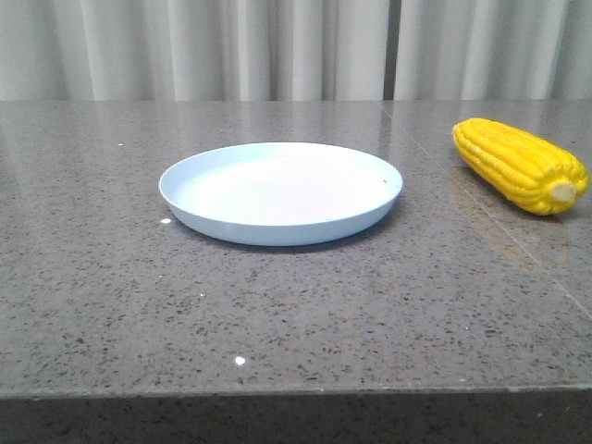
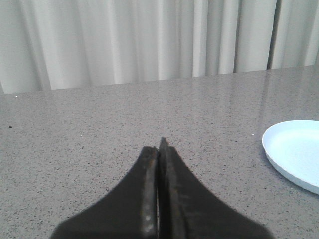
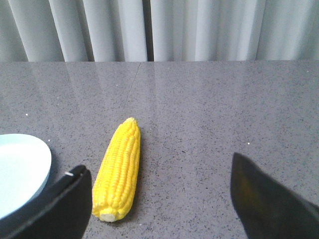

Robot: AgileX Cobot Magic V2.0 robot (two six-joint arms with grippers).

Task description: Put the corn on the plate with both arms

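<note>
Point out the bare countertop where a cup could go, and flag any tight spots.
The widest bare stretch runs from the plate to the table near edge. More lies left of the plate and behind it toward the curtain. The tightest spot is the strip between the plate and the corn; the open right claw is still high above the table.

From my seat the table [image 1: 277, 314] lay bare around the plate [image 1: 280, 192]; only the corn [image 1: 521, 165], at its three o'clock, blocked passage, well apart.
</note>
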